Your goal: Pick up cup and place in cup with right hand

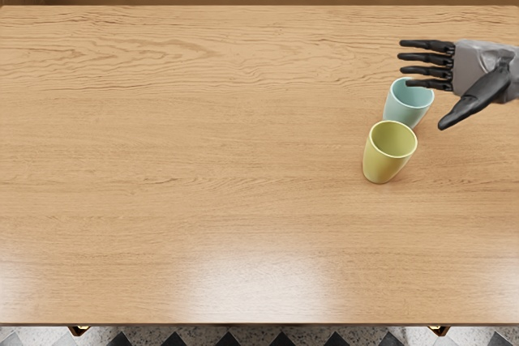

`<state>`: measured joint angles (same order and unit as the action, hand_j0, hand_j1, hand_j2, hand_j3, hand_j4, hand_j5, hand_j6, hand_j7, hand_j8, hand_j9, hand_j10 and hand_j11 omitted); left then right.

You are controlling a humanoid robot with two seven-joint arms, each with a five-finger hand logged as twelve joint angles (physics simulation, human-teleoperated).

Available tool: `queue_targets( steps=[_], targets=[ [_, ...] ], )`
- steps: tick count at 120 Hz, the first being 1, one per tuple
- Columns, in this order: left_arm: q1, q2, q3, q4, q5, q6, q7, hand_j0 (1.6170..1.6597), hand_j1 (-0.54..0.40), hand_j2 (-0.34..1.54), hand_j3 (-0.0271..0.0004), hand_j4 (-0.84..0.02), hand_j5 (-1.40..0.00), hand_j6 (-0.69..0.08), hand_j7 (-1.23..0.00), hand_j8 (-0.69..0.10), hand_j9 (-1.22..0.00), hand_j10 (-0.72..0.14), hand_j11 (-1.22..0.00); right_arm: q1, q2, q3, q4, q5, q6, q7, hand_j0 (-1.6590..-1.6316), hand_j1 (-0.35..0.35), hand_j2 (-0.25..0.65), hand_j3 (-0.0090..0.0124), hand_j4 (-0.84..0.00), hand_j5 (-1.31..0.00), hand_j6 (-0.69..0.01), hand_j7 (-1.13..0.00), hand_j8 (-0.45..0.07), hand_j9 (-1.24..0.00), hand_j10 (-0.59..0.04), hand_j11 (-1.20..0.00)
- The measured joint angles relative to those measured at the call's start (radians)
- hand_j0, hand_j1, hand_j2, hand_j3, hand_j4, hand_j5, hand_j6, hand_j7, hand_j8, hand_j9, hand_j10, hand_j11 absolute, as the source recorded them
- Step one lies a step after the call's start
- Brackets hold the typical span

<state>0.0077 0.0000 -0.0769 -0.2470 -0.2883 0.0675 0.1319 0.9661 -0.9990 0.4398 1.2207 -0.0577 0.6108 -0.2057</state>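
The right hand (478, 70) is open wide, its four long fingers stretched out with slim gaps between them and the thumb (474, 103) swung well away. It holds nothing, and that spread leaves room for a cup's wall to come between thumb and fingers. The lowest finger crosses the far rim of the blue cup (404, 109) in this view; whether it touches the rim or hangs above it, I cannot tell. Both cups stand upright on the table (203, 168), mouths up, toward the right side, which suits a right arm coming in from that edge. The yellow cup (385, 161) stands nearer the front and hides a little of the blue one's lower side; they are close neighbours, though whether they touch is not clear. Being open at the top and narrower at the base, either looks able to receive the other, and standing so near each other they should need only a short carry. The task does not say which goes into which, but the hand's place suggests the blue one is to be lifted first. The grasp probably has to come down around its outer side, with the thumb kept clear of the yellow rim, since a careless sweep could tip that cup.
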Motion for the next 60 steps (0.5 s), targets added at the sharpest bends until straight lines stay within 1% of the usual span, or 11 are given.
queue_targets(
  steps=[3,10,13,21,29,34,43,46,51,55,60],
  targets=[
    [0.0,0.0,0.0,0.0,0.0,0.0,0.0,1.6581,0.349,0.0,-0.0002,0.0,0.0,0.0,0.0,0.0,0.0,0.0,0.0,0.001,0.01,0.004,0.004,-0.011,0.0,-0.007,-1.658,-0.324,-0.004,0.0,-0.022,-0.03,-0.022,-0.03,-0.022,-0.03,-0.022,-0.03],
    [0.0,0.0,0.0,0.0,0.0,0.0,0.0,1.6581,0.349,0.0,-0.0001,0.0,0.0,0.0,0.0,0.0,0.0,0.0,0.0,0.008,0.023,0.017,0.008,-0.039,0.0,-0.032,-1.658,-0.323,-0.004,0.0,-0.023,-0.03,-0.023,-0.03,-0.023,-0.03,-0.023,-0.03],
    [0.0,0.0,0.0,0.0,0.0,0.0,0.0,1.6581,0.349,0.0,-0.0001,0.0,0.0,0.0,0.0,0.0,0.0,0.0,0.0,0.011,0.021,0.027,0.008,-0.053,0.0,-0.049,-1.658,-0.323,-0.004,0.0,-0.023,-0.03,-0.023,-0.03,-0.023,-0.03,-0.023,-0.03],
    [0.0,0.0,0.0,0.0,0.0,0.0,0.0,1.6581,0.349,0.0,-0.0001,0.0,0.0,0.0,0.0,0.0,0.0,0.0,0.0,0.016,-0.001,0.067,0.011,-0.101,0.0,-0.106,-1.658,-0.323,-0.004,0.0,-0.024,-0.03,-0.024,-0.03,-0.024,-0.03,-0.023,-0.03],
    [0.0,0.0,0.0,0.0,0.0,0.0,0.0,1.6581,0.349,0.0,-0.0001,0.0,0.0,0.0,0.0,0.0,0.0,0.0,0.0,0.017,-0.025,0.126,0.029,-0.203,0.001,-0.139,-1.658,-0.32,-0.004,0.0,-0.026,-0.03,-0.026,-0.03,-0.026,-0.03,-0.026,-0.03],
    [0.0,0.0,0.0,0.0,0.0,0.0,0.0,1.6581,0.349,0.0,-0.0001,0.0,0.0,0.0,0.0,0.0,0.0,0.0,0.0,0.017,-0.045,0.152,0.076,-0.296,0.001,-0.152,-1.658,-0.319,-0.004,0.0,-0.027,-0.03,-0.027,-0.03,-0.027,-0.03,-0.027,-0.03],
    [0.0,0.0,0.0,0.0,0.0,0.0,0.0,1.6581,0.349,0.0,-0.0001,0.0,0.0,0.0,0.0,0.0,0.0,0.0,0.0,0.008,-0.097,0.174,0.182,-0.428,0.001,-0.171,-1.6581,-0.317,-0.005,0.0,-0.029,-0.04,-0.03,-0.04,-0.03,-0.04,-0.029,-0.04],
    [0.0,0.0,0.0,0.0,0.0,0.0,0.0,1.6581,0.349,0.0,-0.0001,0.0,0.0,0.0,0.0,0.0,0.0,0.0,0.0,0.002,-0.114,0.175,0.222,-0.468,0.001,-0.183,-1.6581,-0.317,-0.005,0.0,-0.03,-0.04,-0.031,-0.04,-0.03,-0.04,-0.03,-0.04],
    [0.0,0.0,0.0,0.0,0.0,0.0,0.0,1.6581,0.349,0.0,-0.0001,0.0,0.0,0.0,0.0,0.0,0.0,0.0,0.0,-0.006,-0.134,0.169,0.279,-0.522,-0.011,-0.212,-1.6581,-0.316,-0.005,0.0,-0.031,-0.04,-0.032,-0.04,-0.032,-0.04,-0.031,-0.04],
    [0.0,0.0,0.0,0.0,0.0,0.0,0.0,1.6581,0.349,0.0,-0.0001,0.0,0.0,0.0,0.0,0.0,0.0,0.0,0.0,-0.011,-0.143,0.162,0.314,-0.557,-0.027,-0.23,-1.6581,-0.315,-0.005,0.0,-0.033,-0.04,-0.034,-0.04,-0.033,-0.04,-0.033,-0.04],
    [0.0,0.0,0.0,0.0,0.0,0.0,0.0,1.6581,0.349,0.0,-0.0001,0.0,0.0,0.0,0.0,0.0,0.0,0.0,0.0,-0.016,-0.15,0.151,0.347,-0.591,-0.055,-0.245,-1.6581,-0.314,-0.005,0.0,-0.035,-0.04,-0.037,-0.04,-0.036,-0.04,-0.035,-0.04]
  ],
)
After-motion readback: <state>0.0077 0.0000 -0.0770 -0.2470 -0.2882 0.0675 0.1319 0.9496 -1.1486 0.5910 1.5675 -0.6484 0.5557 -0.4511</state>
